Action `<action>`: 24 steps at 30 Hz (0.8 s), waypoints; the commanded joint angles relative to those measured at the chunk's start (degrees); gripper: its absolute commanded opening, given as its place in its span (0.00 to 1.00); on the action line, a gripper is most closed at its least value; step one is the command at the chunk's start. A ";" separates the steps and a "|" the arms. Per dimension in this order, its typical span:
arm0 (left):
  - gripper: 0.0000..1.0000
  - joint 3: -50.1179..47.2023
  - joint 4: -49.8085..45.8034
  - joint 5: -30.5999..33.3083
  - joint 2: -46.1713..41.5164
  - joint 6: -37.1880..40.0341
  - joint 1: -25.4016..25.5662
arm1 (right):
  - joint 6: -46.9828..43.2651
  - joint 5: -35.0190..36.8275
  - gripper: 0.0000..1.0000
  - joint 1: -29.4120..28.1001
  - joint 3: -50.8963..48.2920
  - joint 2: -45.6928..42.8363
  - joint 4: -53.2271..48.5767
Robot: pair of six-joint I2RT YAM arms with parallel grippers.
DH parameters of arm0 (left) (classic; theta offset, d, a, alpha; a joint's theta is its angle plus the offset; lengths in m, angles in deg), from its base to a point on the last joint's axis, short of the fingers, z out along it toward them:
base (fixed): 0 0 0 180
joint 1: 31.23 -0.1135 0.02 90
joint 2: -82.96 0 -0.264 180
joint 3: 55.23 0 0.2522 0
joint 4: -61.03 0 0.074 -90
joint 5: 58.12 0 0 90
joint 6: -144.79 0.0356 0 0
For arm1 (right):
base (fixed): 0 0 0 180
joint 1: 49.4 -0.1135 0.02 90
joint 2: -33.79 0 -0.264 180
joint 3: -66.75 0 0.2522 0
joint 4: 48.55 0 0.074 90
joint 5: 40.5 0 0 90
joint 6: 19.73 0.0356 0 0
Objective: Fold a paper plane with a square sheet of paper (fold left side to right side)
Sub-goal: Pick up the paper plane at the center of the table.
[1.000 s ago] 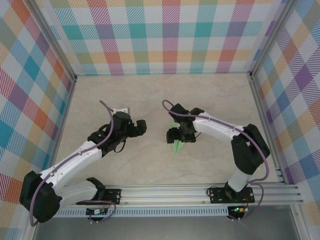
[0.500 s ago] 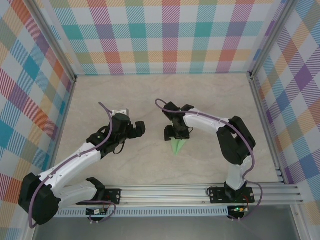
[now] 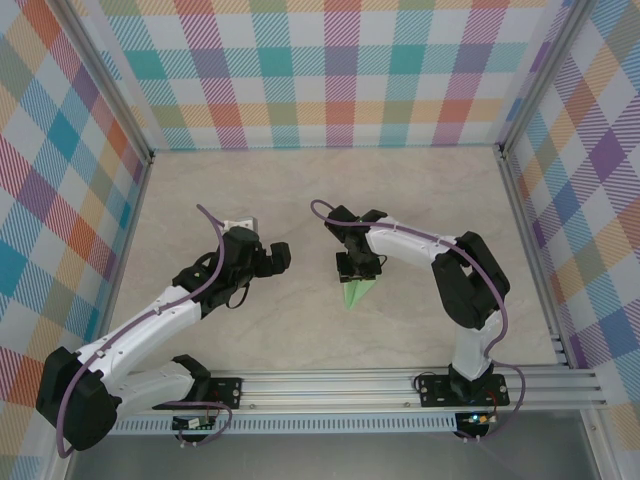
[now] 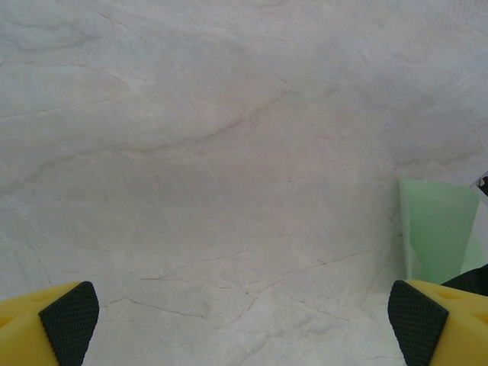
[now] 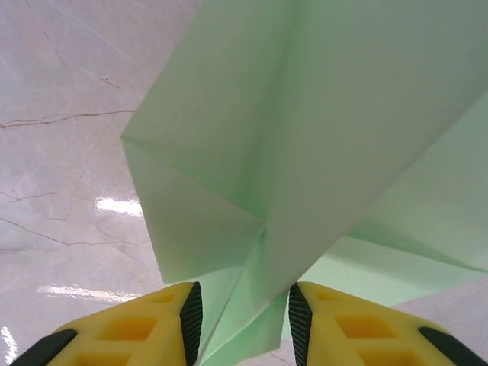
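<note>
The paper plane (image 3: pixel 358 292) is showing as a small pale mint-green dart, plain and unmarked. It is lying near the middle of the counter (image 3: pixel 300 180), its narrow point aiming toward the near edge and its wider end sitting under the right fingers (image 5: pixel 191 320). In the right wrist view the paper plane (image 5: pixel 320 137) is showing sharp creases and stacked layers, with flaps spreading out to either side of a raised middle fold. That fold is running down between the two black pads. The right fingers are standing narrow, part open around the middle fold, not yet pinching it.

The left fingers (image 4: pixel 415 320) are standing wide apart, holding nothing and hovering over bare counter. A squared green end of the plane (image 4: pixel 435 240) is peeking in just beside the pad at the right of that view.

Bare marbled surface is lying open all around the plane, toward the checked walls (image 3: pixel 340 70) at the back and sides. The metal rail (image 3: pixel 400 385) is running along the near edge, well apart from the plane's point.
</note>
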 commanded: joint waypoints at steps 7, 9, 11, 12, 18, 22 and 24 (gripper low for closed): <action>1.00 -0.15 -1.14 1.49 -1.10 0.06 -0.79 | 1.15 1.49 0.38 0.00 -2.35 -1.71 -1.27; 1.00 -0.16 -1.07 1.50 -1.00 0.05 -0.75 | 1.43 0.92 0.38 0.29 -3.32 -1.83 -0.72; 1.00 -0.15 -1.22 1.45 -0.94 0.07 -0.78 | 1.86 0.01 0.38 0.51 -4.30 -1.70 0.15; 1.00 -0.14 -1.33 1.49 -1.08 0.16 -0.76 | 2.06 -0.39 0.37 0.55 -4.67 -1.73 0.67; 1.00 -0.09 -1.57 1.64 -1.10 0.13 -0.73 | 1.88 -1.20 0.28 0.55 -4.02 -2.16 1.39; 1.00 0.13 -1.92 2.51 -1.77 0.29 -0.76 | 1.03 -0.44 0.18 0.81 -3.17 -2.82 0.17; 1.00 0.06 -2.05 3.02 -2.38 0.33 -0.74 | 0.07 0.28 0.13 1.22 -2.16 -3.32 -0.90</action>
